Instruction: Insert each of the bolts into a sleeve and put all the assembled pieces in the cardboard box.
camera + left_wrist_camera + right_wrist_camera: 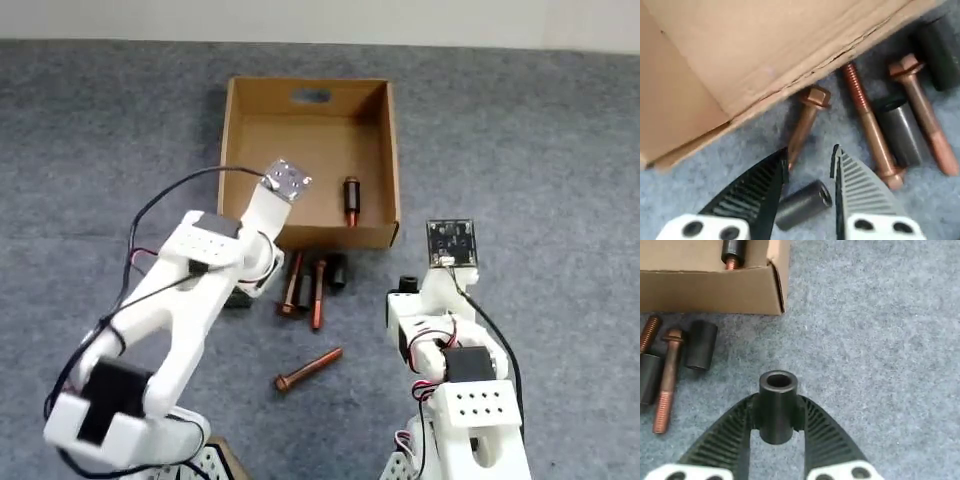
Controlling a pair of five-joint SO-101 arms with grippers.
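Sleeve (777, 415), matte black and hollow, pinched in right gripper (777, 400); left gripper (810, 151) spread over copper bolt (803, 126) at its nine o'clock.

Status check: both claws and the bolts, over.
Left claw open over loose bolt. Right claw shut on sleeve. One assembled piece in cardboard box.

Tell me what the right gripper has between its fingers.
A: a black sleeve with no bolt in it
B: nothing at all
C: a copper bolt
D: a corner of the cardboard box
A: in the right wrist view the right gripper is shut on a black sleeve, and the sleeve's open bore faces the camera with no bolt in it.
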